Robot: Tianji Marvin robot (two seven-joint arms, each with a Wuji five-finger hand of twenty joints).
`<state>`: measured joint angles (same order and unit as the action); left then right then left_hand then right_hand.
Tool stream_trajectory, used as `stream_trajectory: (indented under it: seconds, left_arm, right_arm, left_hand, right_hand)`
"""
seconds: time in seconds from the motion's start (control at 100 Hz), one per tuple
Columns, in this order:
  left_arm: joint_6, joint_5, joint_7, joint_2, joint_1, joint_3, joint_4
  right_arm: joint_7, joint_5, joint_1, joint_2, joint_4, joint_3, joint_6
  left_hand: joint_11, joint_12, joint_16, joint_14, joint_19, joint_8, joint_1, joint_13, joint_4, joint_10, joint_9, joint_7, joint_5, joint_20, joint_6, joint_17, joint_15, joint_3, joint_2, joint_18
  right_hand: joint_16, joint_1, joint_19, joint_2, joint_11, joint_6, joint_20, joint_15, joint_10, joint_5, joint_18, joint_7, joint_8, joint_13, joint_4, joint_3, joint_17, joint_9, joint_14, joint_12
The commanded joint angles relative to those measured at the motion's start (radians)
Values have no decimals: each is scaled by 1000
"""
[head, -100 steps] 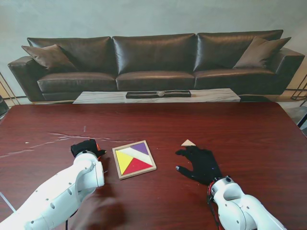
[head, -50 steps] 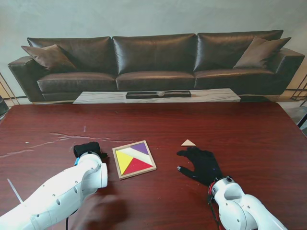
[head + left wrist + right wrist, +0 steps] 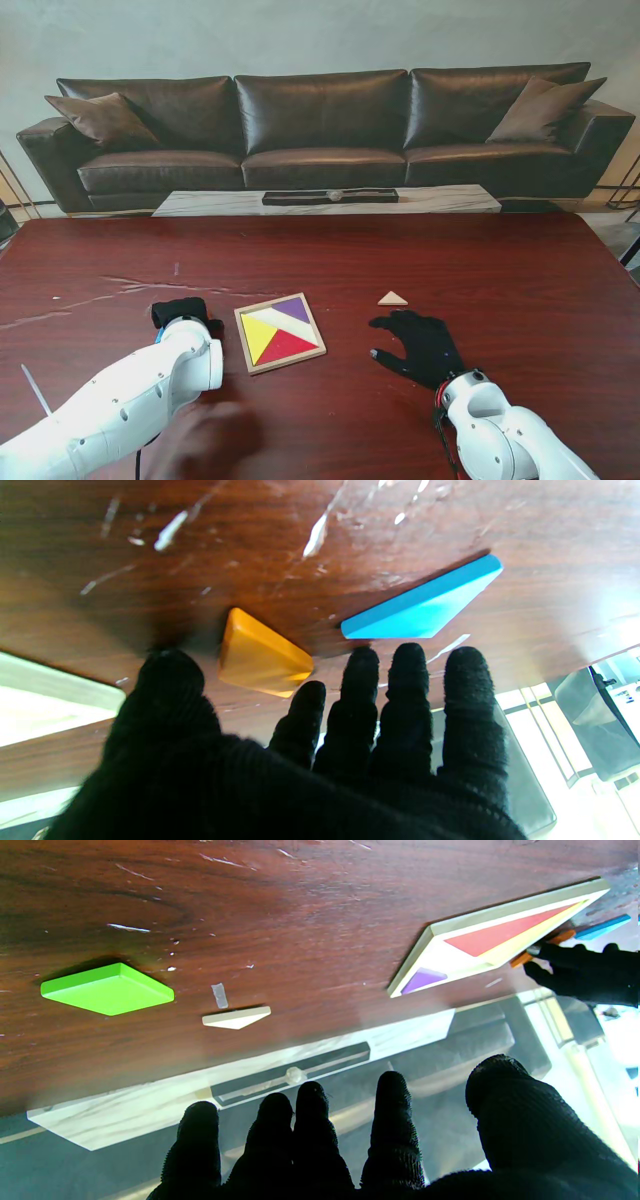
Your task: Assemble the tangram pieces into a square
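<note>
The left robot hand [image 3: 181, 311] has come down a little beside the tray [image 3: 280, 333].

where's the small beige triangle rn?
Stand view: the beige triangle lies loose on the table, right of the tray, just beyond the right hand, untouched.

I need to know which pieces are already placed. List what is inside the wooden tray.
Inside the wooden tray lie a yellow piece, a red piece and a purple piece, with a pale unfilled area between them. Nothing covers the tray.
</note>
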<state>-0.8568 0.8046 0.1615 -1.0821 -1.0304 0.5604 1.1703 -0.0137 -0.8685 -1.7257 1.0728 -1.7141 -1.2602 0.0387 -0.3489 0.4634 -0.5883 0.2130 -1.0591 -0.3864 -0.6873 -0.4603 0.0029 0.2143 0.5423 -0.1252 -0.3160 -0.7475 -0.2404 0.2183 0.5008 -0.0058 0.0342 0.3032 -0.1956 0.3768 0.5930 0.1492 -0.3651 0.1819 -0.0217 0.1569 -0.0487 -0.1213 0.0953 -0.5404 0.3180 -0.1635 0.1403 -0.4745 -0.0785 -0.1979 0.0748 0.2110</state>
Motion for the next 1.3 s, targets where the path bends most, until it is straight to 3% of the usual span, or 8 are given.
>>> stream_trajectory:
  seconds: [0.0, 0.24, 0.49, 0.61, 0.64, 0.77, 0.95, 1.29]
  left_arm:
    - [14, -6, 5, -3, -3, -4, -12]
    - [38, 16, -3, -2, -10, -4, -17]
    - [51, 18, -9, -3, -16, -3, -20]
    - [64, 26, -19, -4, -26, 8, -20]
    - [66, 28, -18, -3, -27, 9, -18]
    - [74, 37, 1, 4, -30, 8, -8]
    - [93, 39, -13, 1, -38, 21, -14]
    - [113, 15, -55, -16, -27, 14, -53]
  right_arm:
    - [-3, 2, -5, 1, -3, 3, 4]
    - [-13, 9, 1, 1, -1, 7, 13]
    - [-17, 14, 5, 1, 1, 11, 19]
    - [-19, 16, 8, 1, 3, 13, 17]
    - [-19, 16, 9, 1, 4, 14, 17]
    - [-20, 18, 13, 0, 9, 17, 15]
    - [-25, 17, 12, -1, 10, 16, 12]
    - [-29, 5, 6, -3, 10, 6, 9]
  left_hand:
    - [-33, -2, -7, -12, -11, -18, -31, -39, -9, -90, 78, -18, -35, -2, 6, 4, 6, -8, 8, 0]
    - [-69, -7, -7, -46, -18, -37, -144, -73, -4, -143, 147, -92, -68, 7, 30, 24, 36, 7, 82, -8]
    - [-92, -17, -2, -60, -21, -39, -246, -113, 5, -144, 193, -173, -79, 21, 40, 55, 58, 58, 149, -7]
    - [-108, -26, 2, -65, -33, -28, -277, -142, 3, -143, 221, -224, -83, 30, 41, 82, 75, 117, 184, -6]
    - [-115, -37, 12, -68, -41, 3, -235, -145, -16, -146, 223, -256, -77, 46, 42, 84, 82, 228, 212, -7]
    - [-121, -36, 13, -76, -42, 6, -235, -160, -31, -153, 239, -280, -80, 52, 49, 91, 86, 362, 260, -6]
    - [-71, 63, 16, -89, -54, 2, -297, -191, -68, -167, 310, -327, -96, 53, 58, 108, 100, 394, 321, -3]
    - [76, 222, 14, -103, -63, 9, -407, -239, -67, -229, 484, -390, -124, 62, 71, 131, 130, 358, 406, -1]
  right_hand:
    - [0, 13, -19, -25, -16, 33, 15, -13, 3, 40, 2, 16, 9, 8, -13, 16, -17, 17, 6, 7]
    - [-1, 21, -25, -30, -14, 35, 11, -14, 4, 38, 2, 23, 13, 9, -14, 14, -18, 18, 7, 6]
    - [-2, 31, -32, -31, -13, 36, 8, -16, 5, 38, 0, 26, 17, 11, -15, 14, -19, 18, 8, 5]
    - [-2, 36, -36, -31, -13, 36, 6, -16, 5, 38, -1, 29, 18, 10, -16, 15, -18, 18, 9, 5]
    - [-2, 38, -36, -31, -13, 36, 5, -16, 5, 38, 0, 30, 19, 10, -16, 16, -18, 17, 8, 5]
    - [-2, 41, -40, -32, -13, 36, 3, -17, 5, 38, 0, 33, 20, 12, -17, 18, -18, 18, 9, 5]
    - [-2, 43, -45, -32, -12, 36, 1, -18, 4, 37, 1, 35, 22, 12, -17, 23, -19, 18, 9, 4]
    - [-3, 50, -54, -34, -8, 38, -5, -20, 5, 37, 6, 38, 28, 14, -19, 34, -19, 18, 9, 2]
